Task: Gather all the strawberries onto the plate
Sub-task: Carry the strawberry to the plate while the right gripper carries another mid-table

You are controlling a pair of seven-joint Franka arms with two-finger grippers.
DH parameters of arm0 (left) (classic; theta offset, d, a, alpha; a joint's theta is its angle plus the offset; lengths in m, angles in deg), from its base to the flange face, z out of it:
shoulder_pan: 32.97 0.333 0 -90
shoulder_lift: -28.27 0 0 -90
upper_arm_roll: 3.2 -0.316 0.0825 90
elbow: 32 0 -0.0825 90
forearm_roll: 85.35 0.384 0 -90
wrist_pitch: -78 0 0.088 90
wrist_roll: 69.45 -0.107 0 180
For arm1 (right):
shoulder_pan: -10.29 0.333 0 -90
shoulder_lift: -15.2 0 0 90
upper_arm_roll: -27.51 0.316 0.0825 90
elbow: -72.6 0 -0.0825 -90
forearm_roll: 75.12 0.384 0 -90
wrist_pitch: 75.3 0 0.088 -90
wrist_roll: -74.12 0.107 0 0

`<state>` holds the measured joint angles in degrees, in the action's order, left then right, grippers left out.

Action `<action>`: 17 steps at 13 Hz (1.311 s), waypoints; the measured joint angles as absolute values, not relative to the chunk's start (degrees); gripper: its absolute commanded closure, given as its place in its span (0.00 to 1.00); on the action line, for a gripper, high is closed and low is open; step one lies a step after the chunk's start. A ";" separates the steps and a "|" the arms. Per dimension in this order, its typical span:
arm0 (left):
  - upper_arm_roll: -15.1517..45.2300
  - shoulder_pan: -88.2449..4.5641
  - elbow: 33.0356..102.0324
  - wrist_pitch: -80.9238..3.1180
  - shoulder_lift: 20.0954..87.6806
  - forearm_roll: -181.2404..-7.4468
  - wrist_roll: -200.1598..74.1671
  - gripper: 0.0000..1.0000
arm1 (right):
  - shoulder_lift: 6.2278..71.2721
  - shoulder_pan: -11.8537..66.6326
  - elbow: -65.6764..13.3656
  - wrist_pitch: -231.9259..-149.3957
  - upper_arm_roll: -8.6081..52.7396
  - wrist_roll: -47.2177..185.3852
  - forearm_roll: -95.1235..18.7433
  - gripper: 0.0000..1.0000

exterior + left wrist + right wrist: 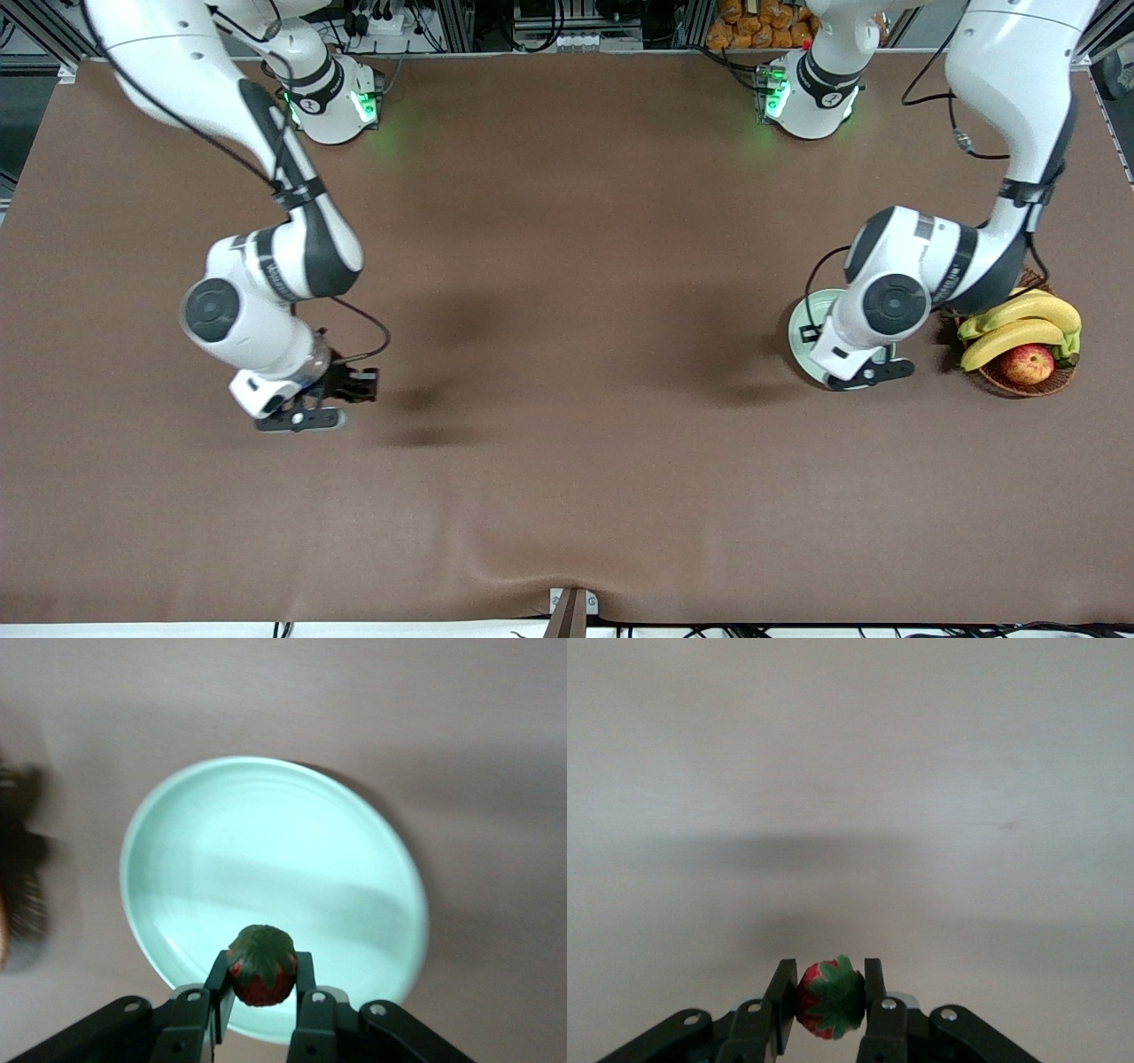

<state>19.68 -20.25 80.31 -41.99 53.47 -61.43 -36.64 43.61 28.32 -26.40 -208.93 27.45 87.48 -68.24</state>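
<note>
While the left gripper [262, 992] hangs over the plate [204, 859], its black fingers pinch a strawberry [262, 966], dimpled red flesh under a dark green leafy cap. That plate is round, shallow, glossy mint-green with a raised rim, lying on the matte brown table [567, 266] just beside a woven wicker basket [1028, 383] of smooth yellow bananas [1019, 323] and a red-yellow apple [1028, 363]. Toward the right arm's end, the right gripper [829, 1001] is over bare table, jaws clamping a second strawberry [829, 999].
</note>
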 measured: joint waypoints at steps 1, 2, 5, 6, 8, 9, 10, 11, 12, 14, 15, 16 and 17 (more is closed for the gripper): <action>19.68 -18.20 81.49 -44.90 53.83 -60.16 -37.03 0.87 | 43.68 30.97 -25.48 -208.92 27.48 91.46 -68.24 1.00; 19.69 -16.49 82.37 -47.54 54.57 -59.38 -37.18 0.66 | 43.96 33.41 -24.54 -208.92 27.50 95.26 -68.24 1.00; 19.74 -14.82 82.83 -50.82 56.73 -59.18 -37.52 0.00 | 47.23 39.63 -20.69 -209.12 27.52 105.76 -68.24 1.00; 19.93 -14.90 82.70 -50.94 56.72 -59.17 -37.52 0.00 | 49.23 41.61 -18.48 -209.42 27.51 109.65 -68.25 1.00; 20.36 -14.91 81.81 -50.98 55.92 -59.17 -37.52 0.00 | 53.55 44.66 -13.22 -209.74 27.48 116.50 -68.25 1.00; 20.64 -14.87 81.35 -50.95 54.79 -59.17 -37.52 0.00 | 55.61 45.79 -10.57 -209.83 27.45 119.02 -68.25 1.00; 21.27 -14.83 80.92 -50.51 53.22 -59.17 -37.52 0.00 | 57.45 46.66 -8.15 -210.19 27.45 121.07 -68.25 1.00; 22.32 -14.79 80.35 -48.96 51.48 -59.32 -37.51 0.00 | 59.07 47.44 -6.22 -211.28 27.43 122.83 -68.25 1.00; 23.72 -14.81 79.37 -46.05 49.73 -60.08 -37.32 0.00 | 60.58 48.22 -4.81 -213.46 27.43 124.42 -68.25 1.00; 27.10 -14.95 75.84 -38.04 47.39 -63.78 -36.94 0.00 | 63.26 49.93 -3.65 -219.61 27.39 125.98 -68.26 1.00; 28.79 -15.09 73.87 -34.37 46.94 -65.59 -36.68 0.00 | 64.67 50.89 -3.26 -222.48 27.36 126.33 -68.27 1.00; 30.44 -15.21 72.35 -31.95 46.85 -67.20 -35.98 0.00 | 66.30 51.91 -2.51 -224.69 27.31 126.53 -68.27 1.00; 31.86 -15.31 71.82 -31.06 46.86 -68.21 -34.39 0.00 | 68.01 52.78 -1.32 -225.86 27.25 126.62 -68.28 1.00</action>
